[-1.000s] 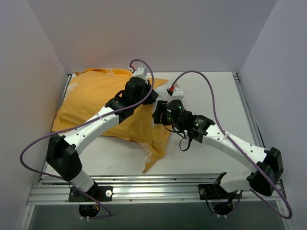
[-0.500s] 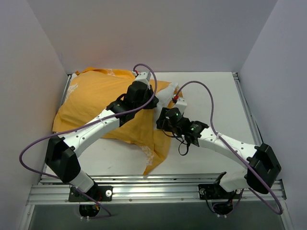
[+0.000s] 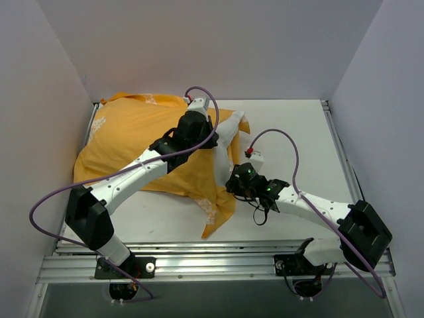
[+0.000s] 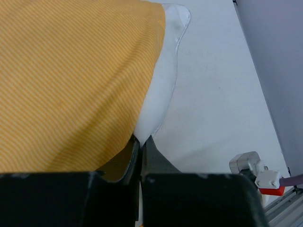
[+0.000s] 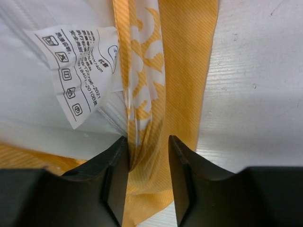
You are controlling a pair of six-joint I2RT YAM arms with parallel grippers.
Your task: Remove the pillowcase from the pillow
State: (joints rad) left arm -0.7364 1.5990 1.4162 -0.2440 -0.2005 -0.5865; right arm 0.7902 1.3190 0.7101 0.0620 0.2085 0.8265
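The orange pillowcase lies at the table's left with the pillow inside. A strip of white pillow shows at its open right end. My left gripper is shut on the pillow's white edge, right beside the orange fabric. My right gripper is open. Its jaws straddle the pillowcase's patterned hem without squeezing it. A white care label on the pillow lies just left of that hem. A loose flap of the pillowcase hangs toward the front.
The white table lies to the right of the fabric. Grey walls close in on the left, back and right. A metal rail runs along the front edge by the arm bases. Purple cables loop over both arms.
My right gripper has moved toward the front along the pillowcase's open edge. More white pillow shows at the right end. My left gripper has barely moved, still on the pillow.
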